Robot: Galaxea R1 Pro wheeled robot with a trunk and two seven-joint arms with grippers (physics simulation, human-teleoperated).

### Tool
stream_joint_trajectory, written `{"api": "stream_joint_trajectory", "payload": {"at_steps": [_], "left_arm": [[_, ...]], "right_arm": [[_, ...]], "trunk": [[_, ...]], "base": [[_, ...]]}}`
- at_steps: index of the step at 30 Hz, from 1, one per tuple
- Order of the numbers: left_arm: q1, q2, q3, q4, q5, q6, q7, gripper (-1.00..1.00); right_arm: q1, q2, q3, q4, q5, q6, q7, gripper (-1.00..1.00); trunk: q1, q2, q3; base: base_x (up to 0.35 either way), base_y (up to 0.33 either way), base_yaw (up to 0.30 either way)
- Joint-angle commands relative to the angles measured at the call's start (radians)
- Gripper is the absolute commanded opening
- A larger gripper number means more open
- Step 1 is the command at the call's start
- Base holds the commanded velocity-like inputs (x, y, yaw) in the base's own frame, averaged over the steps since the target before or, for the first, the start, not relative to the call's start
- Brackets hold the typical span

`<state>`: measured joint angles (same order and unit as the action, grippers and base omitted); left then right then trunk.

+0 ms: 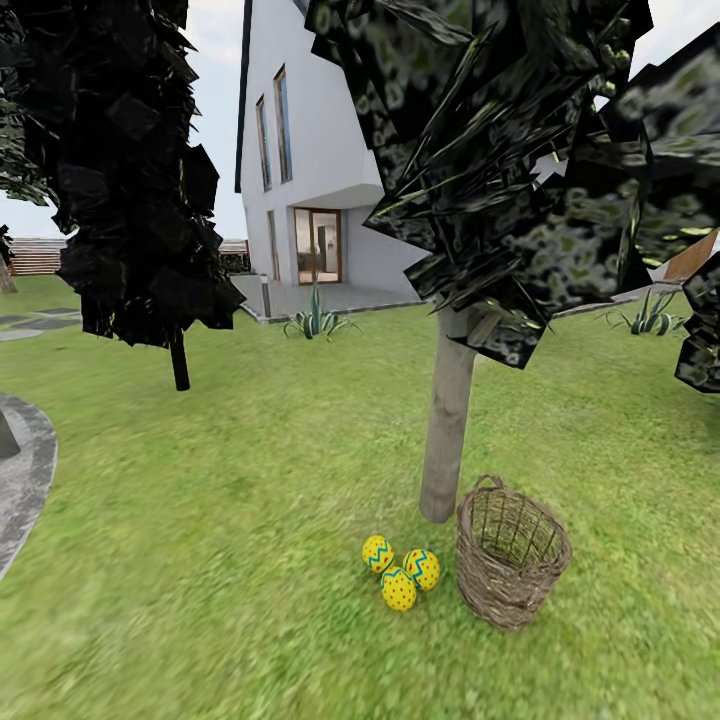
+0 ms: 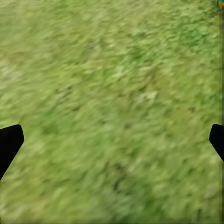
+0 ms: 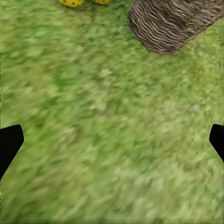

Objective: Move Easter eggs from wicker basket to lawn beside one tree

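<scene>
Three yellow Easter eggs (image 1: 398, 589) with blue zigzags and red dots lie close together on the lawn (image 1: 250, 480), just in front of the pale trunk of a tree (image 1: 447, 420). To their right the brown wicker basket (image 1: 512, 566) stands upright by the same trunk, with just its weave showing inside. In the right wrist view the basket (image 3: 172, 23) and two eggs (image 3: 71, 2) lie ahead of my open right gripper (image 3: 112, 144). My left gripper (image 2: 112, 144) is open over bare grass, and a sliver of egg (image 2: 220, 3) shows at that picture's corner.
A near-black tree with a thin stem (image 1: 178, 360) stands at the left. A grey paved patio (image 1: 25, 470) curves in at the left edge. The white house (image 1: 310, 150), spiky plants (image 1: 316, 322) and a wooden fence (image 1: 35, 255) lie beyond. Dark leaves hang overhead.
</scene>
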<state>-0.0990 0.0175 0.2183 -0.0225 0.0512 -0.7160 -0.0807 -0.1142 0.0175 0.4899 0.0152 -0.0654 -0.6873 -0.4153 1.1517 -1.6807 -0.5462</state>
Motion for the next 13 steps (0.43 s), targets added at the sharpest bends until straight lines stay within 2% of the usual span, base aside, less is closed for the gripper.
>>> {"api": "stream_joint_trajectory", "payload": {"at_steps": [1,13], "left_arm": [[-0.001,0.001,0.004,0.001,0.006,-0.002,-0.008,1.00],[-0.001,-0.001,0.004,0.001,0.004,-0.002,-0.010,1.00]], "right_arm": [[-0.001,0.000,0.009,0.002,-0.007,-0.003,-0.003,1.00],[-0.001,0.001,0.009,0.002,-0.007,-0.003,-0.003,1.00]], "trunk": [[-0.004,0.007,0.002],[-0.050,0.091,0.040]], "base": [[0.000,0.000,0.000],[0.000,0.000,0.000]]}}
